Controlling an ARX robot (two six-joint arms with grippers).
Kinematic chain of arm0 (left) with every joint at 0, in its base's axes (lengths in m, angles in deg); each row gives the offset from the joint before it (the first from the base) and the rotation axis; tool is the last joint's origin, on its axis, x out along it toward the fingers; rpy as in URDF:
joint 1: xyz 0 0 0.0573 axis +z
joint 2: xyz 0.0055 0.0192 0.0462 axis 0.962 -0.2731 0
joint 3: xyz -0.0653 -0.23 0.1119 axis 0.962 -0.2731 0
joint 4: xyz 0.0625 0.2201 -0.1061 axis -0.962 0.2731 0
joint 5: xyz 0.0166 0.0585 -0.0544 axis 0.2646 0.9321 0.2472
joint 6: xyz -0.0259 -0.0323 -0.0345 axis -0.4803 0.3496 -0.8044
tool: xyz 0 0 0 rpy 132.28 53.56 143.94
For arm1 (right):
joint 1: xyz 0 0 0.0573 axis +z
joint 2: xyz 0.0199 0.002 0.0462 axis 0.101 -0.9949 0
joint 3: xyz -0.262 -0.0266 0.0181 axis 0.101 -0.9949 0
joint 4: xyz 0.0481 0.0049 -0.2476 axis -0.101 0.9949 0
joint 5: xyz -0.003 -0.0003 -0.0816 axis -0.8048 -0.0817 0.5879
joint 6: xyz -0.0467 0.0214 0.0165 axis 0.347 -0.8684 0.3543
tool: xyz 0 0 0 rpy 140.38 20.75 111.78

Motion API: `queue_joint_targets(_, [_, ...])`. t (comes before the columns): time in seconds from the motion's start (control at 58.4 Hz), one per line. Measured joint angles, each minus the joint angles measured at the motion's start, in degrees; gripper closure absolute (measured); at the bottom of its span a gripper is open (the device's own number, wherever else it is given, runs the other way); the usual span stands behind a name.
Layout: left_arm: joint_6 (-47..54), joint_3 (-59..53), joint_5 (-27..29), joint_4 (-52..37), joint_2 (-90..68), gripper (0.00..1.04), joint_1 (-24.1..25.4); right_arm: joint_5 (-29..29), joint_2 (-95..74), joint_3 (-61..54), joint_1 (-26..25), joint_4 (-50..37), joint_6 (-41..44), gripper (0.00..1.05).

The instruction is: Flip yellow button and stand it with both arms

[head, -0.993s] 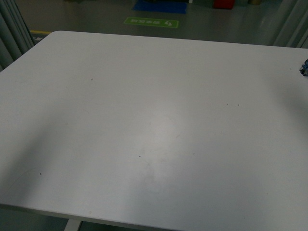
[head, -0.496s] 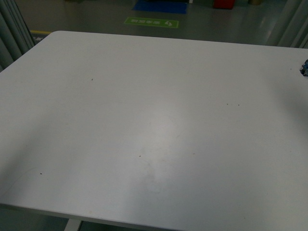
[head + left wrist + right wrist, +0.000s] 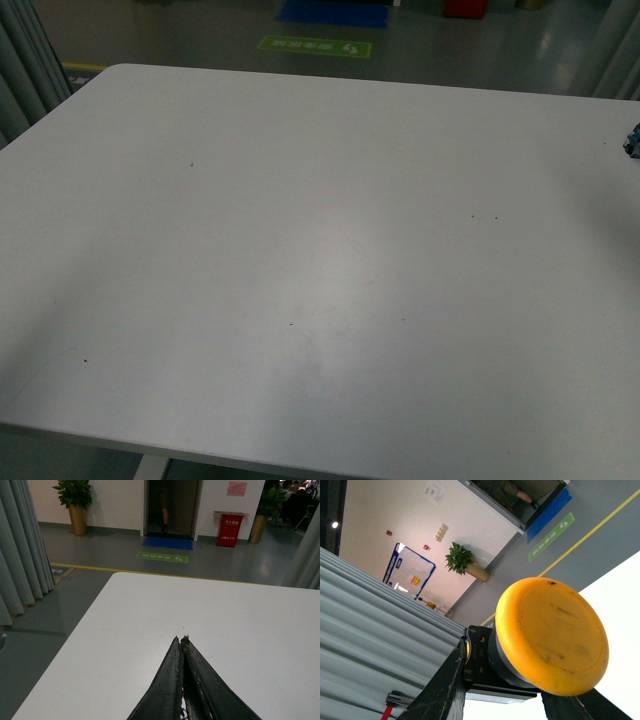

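Observation:
In the right wrist view the yellow button is right of centre, with its round yellow-orange cap facing the camera and its black collar and body behind. My right gripper is shut on it, black fingers on either side of the body, held above the white table. In the left wrist view my left gripper is shut and empty, its fingers pressed together over the white table. In the front view neither arm shows; a small blue and black tip shows at the right edge.
The front view shows the white table with a few dark specks. Beyond its far edge is grey floor with a green floor sign and a blue mat. Grey curtains hang to the left.

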Motion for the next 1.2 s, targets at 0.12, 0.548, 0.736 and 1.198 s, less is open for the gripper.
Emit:
queue_joint_targets(0.12, [0.0, 0.0, 0.0, 3.3, 3.4, 1.01, 0.0, 0.6, -0.1, 0.0, 0.1, 0.3, 1.0, 0.71])
queue_joint_targets(0.548, [0.0, 0.0, 0.0, 11.3, 11.3, 1.01, 0.0, 1.0, -2.1, 0.0, -1.2, 1.3, 3.9, 0.71])
queue_joint_targets(0.736, [0.0, 0.0, -0.1, 20.1, 20.1, 1.01, 0.0, 1.0, -2.2, 0.1, -1.4, 1.4, 4.5, 0.71])
queue_joint_targets(1.198, [0.0, 0.0, -0.1, 20.4, 20.1, 0.54, 0.0, 10.7, -11.0, 3.7, 0.9, 0.8, 30.6, 0.71])
